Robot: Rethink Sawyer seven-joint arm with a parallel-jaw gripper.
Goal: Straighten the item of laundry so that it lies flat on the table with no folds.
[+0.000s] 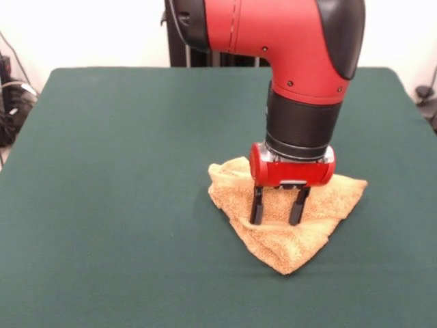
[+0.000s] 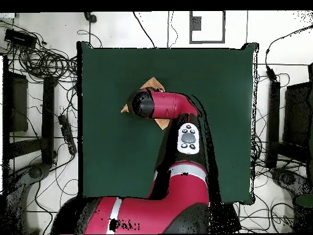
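Observation:
The orange-tan towel (image 1: 287,229) lies crumpled in a rough triangle on the dark green table (image 1: 123,191), right of centre in the front view, with folds and a point toward the near edge. My gripper (image 1: 277,217) stands straight down over the towel's middle, its two black fingers (image 1: 257,206) spread apart with the tips on or just above the cloth. No cloth is between them. In the overhead view the arm hides most of the towel; only tan corners (image 2: 151,83) show beside the wrist. The gripper itself is hidden there.
Bare green cloth (image 2: 214,110) surrounds the towel on all sides. Cables and stands (image 2: 43,67) lie on the floor beyond the table's edges. The black pedestal (image 1: 181,48) stands at the far side.

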